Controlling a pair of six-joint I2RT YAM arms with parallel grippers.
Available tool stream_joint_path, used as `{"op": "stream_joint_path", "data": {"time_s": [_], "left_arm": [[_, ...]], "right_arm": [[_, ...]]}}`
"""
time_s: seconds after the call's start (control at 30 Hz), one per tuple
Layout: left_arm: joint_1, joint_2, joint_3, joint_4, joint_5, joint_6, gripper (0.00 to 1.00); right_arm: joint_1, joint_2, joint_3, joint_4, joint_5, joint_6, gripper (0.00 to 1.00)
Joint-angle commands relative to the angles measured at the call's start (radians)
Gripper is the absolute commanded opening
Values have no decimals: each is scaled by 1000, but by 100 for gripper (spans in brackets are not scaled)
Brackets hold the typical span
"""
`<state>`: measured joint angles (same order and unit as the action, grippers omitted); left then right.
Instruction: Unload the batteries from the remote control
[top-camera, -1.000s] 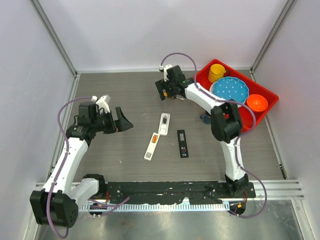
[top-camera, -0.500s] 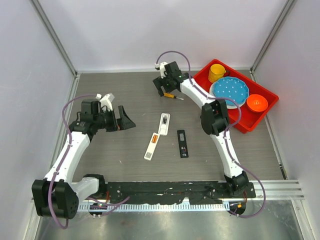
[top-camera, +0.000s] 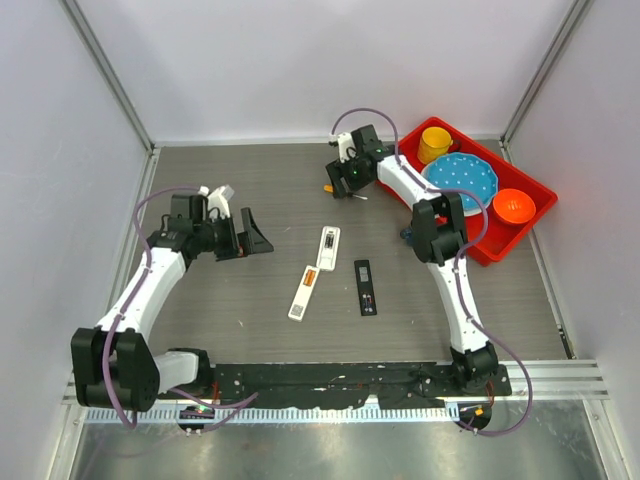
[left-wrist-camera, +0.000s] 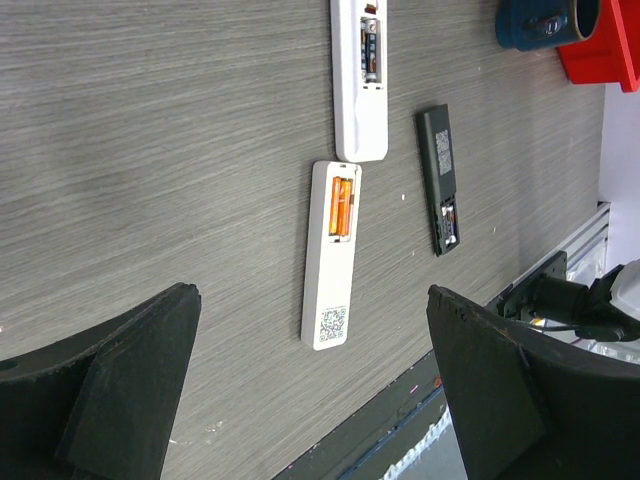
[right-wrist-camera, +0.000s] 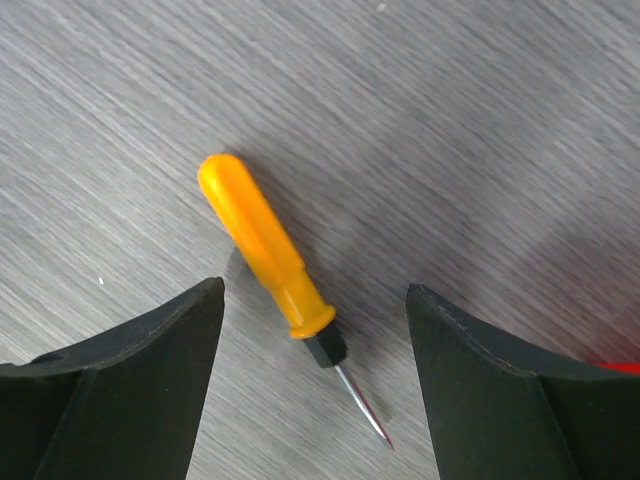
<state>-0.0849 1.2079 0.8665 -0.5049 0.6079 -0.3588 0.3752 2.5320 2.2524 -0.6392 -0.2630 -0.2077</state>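
**Presently: both grippers open, batteries seated in the remotes**

At centre left of the top view, the left gripper (top-camera: 252, 238) is held above the table (top-camera: 250, 180) with its jaws spread as wide as they go; nothing is gripped. Right of it, near the middle of the frame, the lower white remote (top-camera: 305, 291) is laid back-up with its compartment uncovered, and orange batteries (left-wrist-camera: 341, 208) are seated inside. Just beyond its upper end the upper white remote (top-camera: 328, 247) is laid, also uncovered, and a dark battery (left-wrist-camera: 371, 48) with metallic ends is seen in its bay. Higher up, at upper centre, the right gripper (top-camera: 343, 180) is pointed down over the screwdriver (right-wrist-camera: 265, 245). Its jaws are parted on either side of the orange handle, and no contact with it is seen, so nothing is held. Lower right of the white remotes, the black remote (top-camera: 366, 287) is laid flat; a battery can be made out in its open compartment. At upper right, a red tray (top-camera: 525, 225) is loaded with a yellow cup (top-camera: 434, 143), a blue plate (top-camera: 460, 180) and an orange bowl (top-camera: 513, 205).
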Motion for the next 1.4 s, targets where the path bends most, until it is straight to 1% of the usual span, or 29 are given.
{"op": "stream_joint_path", "data": {"time_s": [0.0, 0.07, 0.2, 0.23, 0.3, 0.33, 0.4, 0.43, 0.5, 0.57, 0.63, 0.67, 0.7, 0.77, 0.8, 0.83, 0.93, 0.97, 1.0, 1.03, 1.07, 1.1, 1.13, 1.17, 1.2, 1.27, 1.33, 1.37], "left_arm": [[-1, 19, 68, 42, 15, -5, 100], [0, 28, 75, 42, 13, -6, 100], [-1, 45, 83, 39, 12, -5, 100], [0, 45, 85, 34, 12, -6, 100], [0, 35, 88, 28, 13, -6, 100], [-1, 27, 85, 29, 12, -8, 100], [-1, 10, 81, 28, 4, -15, 100], [-1, -5, 78, 28, 0, -19, 100], [1, -19, 81, 17, -22, -28, 100], [1, -36, 95, 2, -25, -29, 100], [1, -53, 107, -3, -33, -37, 100], [1, -60, 114, -4, -37, -40, 100], [-1, -65, 118, -6, -43, -45, 100], [1, -80, 131, -3, -69, -65, 100], [1, -85, 134, 5, -71, -75, 100], [-1, -88, 135, 15, -63, -100, 100], [-4, -76, 132, 83, -28, -146, 100], [-9, -68, 134, 116, -23, -173, 100], [-19, -44, 137, 133, -16, -187, 100], [-30, -30, 147, 146, -11, -198, 100], [-42, -10, 157, 176, -7, -221, 100], [-77, 25, 166, 195, -5, -232, 100], [-97, 51, 184, 215, -8, -242, 100], [-119, 73, 198, 253, -8, -262, 99], [-159, 125, 222, 275, -8, -270, 99], [-211, 172, 247, 339, -2, -292, 99], [-233, 260, 288, 388, 30, -327, 98], [-243, 293, 304, 435, 45, -339, 95]], "right_arm": [[33, -22, -46, -14, 30, -61, 76], [47, -22, -60, -8, 51, -70, 71], [62, -3, -53, -14, 70, -68, 65], [65, 5, -45, -22, 79, -70, 60], [79, 13, -45, -30, 112, -71, 54], [83, 16, -45, -30, 126, -73, 41], [105, 16, -47, -33, 155, -61, 29], [113, 16, -48, -33, 177, -56, 13], [129, 5, -50, -27, 194, -10, 1], [131, -27, -59, -16, 165, 36, 1], [131, -70, -111, 38, 125, 111, 2], [130, -129, -137, 68, 102, 140, 2], [131, -160, -201, 132, 91, 166, 1], [130, -231, -270, 202, 74, 252, 1], [129, -293, -337, 267, 73, 284, 1], [128, -329, -371, 298, 74, 339, 1], [122, -467, -522, 435, 91, 454, 1], [120, -501, -568, 478, 94, 528, 1], [120, -545, -664, 571, 105, 554, 1], [120, -618, -715, 616, 119, 586, 2], [120, -659, -762, 672, 129, 644, 1], [119, -691, -845, 749, 140, 678, 1], [117, -749, -879, 783, 143, 706, 1], [119, -774, -913, 815, 142, 762, 1], [116, -794, -971, 872, 139, 789, 1], [114, -849, -1017, 921, 111, 838, 1], [111, -878, -1082, 1002, 67, 915, 1], [107, -903, -1102, 1035, 50, 942, 1]]}}
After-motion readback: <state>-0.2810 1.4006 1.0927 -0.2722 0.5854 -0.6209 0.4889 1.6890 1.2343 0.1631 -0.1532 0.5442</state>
